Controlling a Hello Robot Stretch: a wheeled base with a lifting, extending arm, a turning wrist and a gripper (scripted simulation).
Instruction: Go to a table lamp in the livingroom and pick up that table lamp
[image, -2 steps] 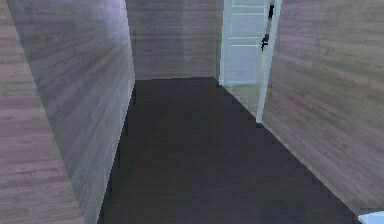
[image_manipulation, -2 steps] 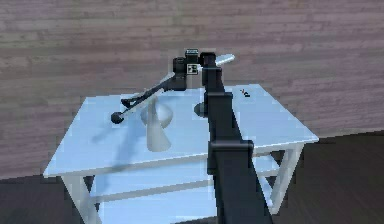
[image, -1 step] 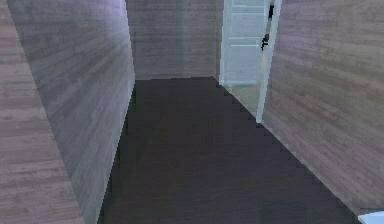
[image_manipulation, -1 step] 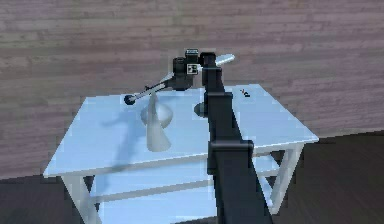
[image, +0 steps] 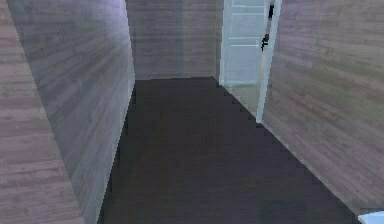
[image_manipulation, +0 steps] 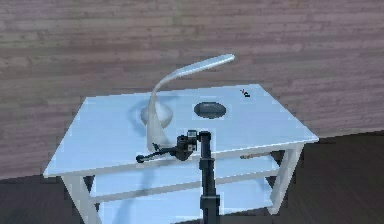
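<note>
Table lamp (image_manipulation: 156, 120) stands upright on the white bench (image_manipulation: 105, 130) in the arm side view, its flared base a little toward nine o'clock of the top's middle. From the base a thin white neck curves up and over, and the flat head ends toward two o'clock. At three o'clock of the base a dark round disc (image_manipulation: 209, 108) sits in the top; whether it is a recess or a loose thing cannot be told. Toward two o'clock of it, near the far edge, are small dark marks (image_manipulation: 245, 96), too small to read as writing or a label. The bench stands before a wood-plank wall (image_manipulation: 90, 40) and has white shelves (image_manipulation: 235, 182) under its top.

The dark arm (image_manipulation: 207, 190) rises from six o'clock to the bench's near edge. At its end the jaws reach toward nine o'clock, the thin fingers (image_manipulation: 148, 157) at six o'clock of the lamp's base. With lamp and benchtop right behind them, whether the jaws hold anything cannot be told, nor whether they touch the lamp.

The forward view shows a corridor with a dark floor (image: 190, 150) between plank walls, and a white door (image: 243, 40) at one o'clock with a dark handle (image: 266, 40).
</note>
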